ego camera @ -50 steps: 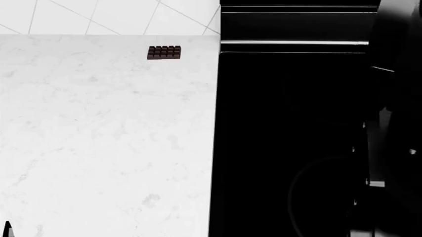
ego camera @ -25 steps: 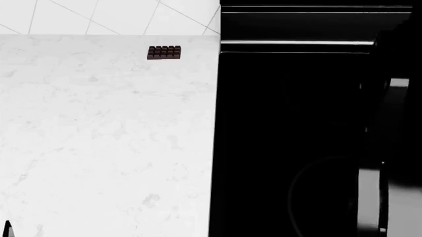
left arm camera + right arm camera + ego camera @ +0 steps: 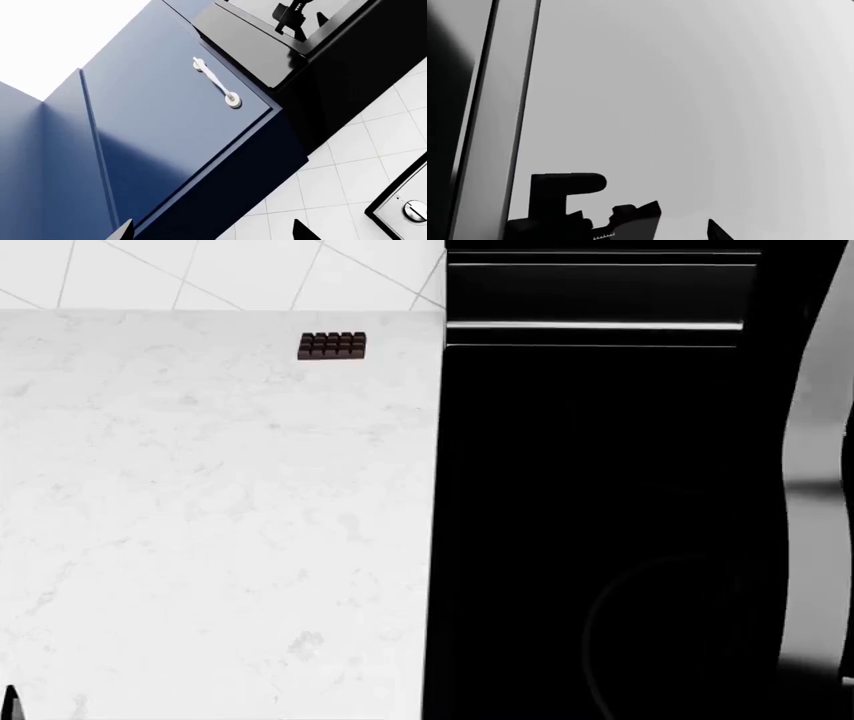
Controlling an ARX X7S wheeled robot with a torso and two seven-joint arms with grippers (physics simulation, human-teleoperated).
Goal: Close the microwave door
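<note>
A black stove (image 3: 601,490) fills the right half of the head view, its flat cooktop facing up at me. My right arm, black with a glossy grey band, is along that view's right edge. The right wrist view is nearly filled by a flat grey door (image 3: 694,100), very close. My right gripper (image 3: 684,216) is open right in front of it with nothing held; whether it touches the door cannot be told. My left gripper (image 3: 213,229) is open and empty, low beside the blue cabinet. Only a dark tip of it (image 3: 11,703) shows in the head view.
A white marble counter (image 3: 214,520) lies left of the stove, with a chocolate bar (image 3: 331,345) near its back edge by the tiled wall. The left wrist view shows a blue cabinet door (image 3: 167,125) with a white handle (image 3: 217,84), a black appliance (image 3: 267,45) and a white tiled wall (image 3: 347,180).
My right arm has moved and turned at the head view's right edge. The counter and the chocolate bar have not moved.
</note>
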